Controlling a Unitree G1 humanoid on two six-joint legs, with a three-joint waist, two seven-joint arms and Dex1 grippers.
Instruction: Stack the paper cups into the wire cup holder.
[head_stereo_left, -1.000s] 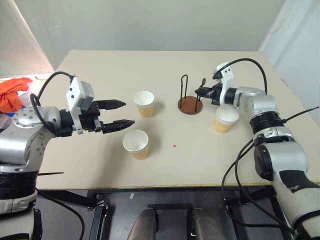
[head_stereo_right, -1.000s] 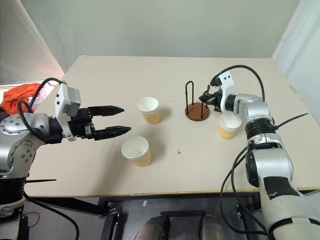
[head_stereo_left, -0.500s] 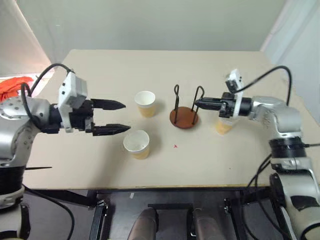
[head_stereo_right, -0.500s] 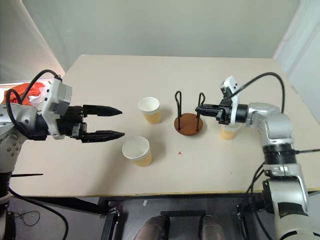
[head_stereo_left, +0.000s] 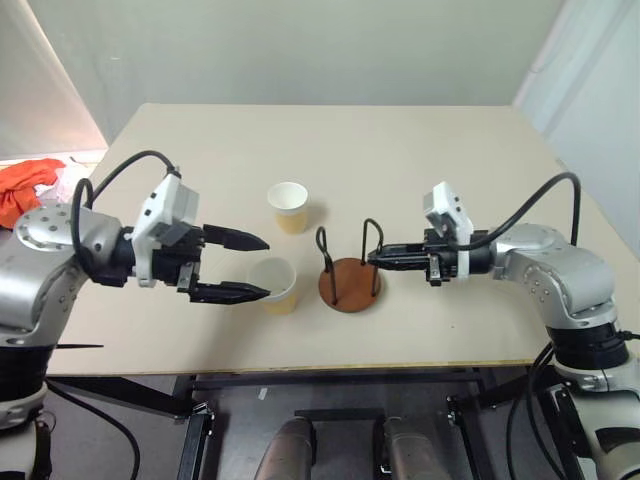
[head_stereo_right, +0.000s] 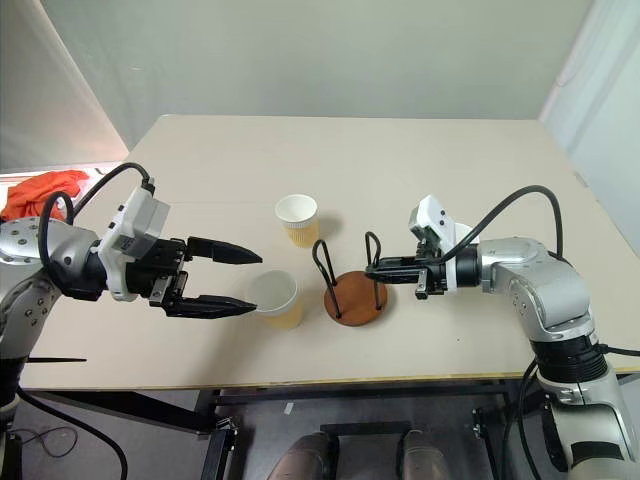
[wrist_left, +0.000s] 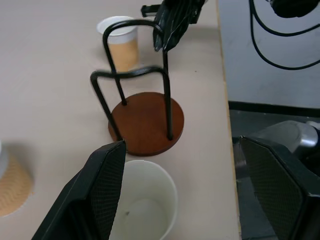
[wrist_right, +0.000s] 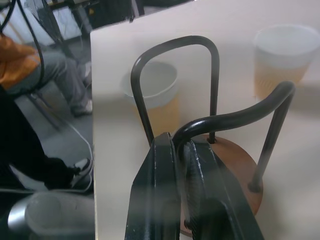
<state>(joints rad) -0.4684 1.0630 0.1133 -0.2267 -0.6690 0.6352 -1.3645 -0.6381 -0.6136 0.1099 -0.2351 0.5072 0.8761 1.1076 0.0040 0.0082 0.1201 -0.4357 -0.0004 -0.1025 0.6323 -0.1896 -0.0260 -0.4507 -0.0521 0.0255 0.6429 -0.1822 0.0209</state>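
While my right gripper (head_stereo_right: 374, 268) pinches a wire loop of the wire cup holder (head_stereo_right: 355, 296) near the table's (head_stereo_right: 420, 170) front edge, my left gripper (head_stereo_right: 240, 279), wide open and empty, hovers beside an unmarked paper cup (head_stereo_right: 274, 298).

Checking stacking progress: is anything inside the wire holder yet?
No cup: the holder shows a bare brown base between its loops. The right gripper is shut on one loop.

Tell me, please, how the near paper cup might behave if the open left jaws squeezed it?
The near paper cup stands empty and thin-walled, so it probably feels very light and may crush under a firm squeeze. Its ribbed tan outside likely grips well, and being tall on a narrow base, it could tip if nudged.
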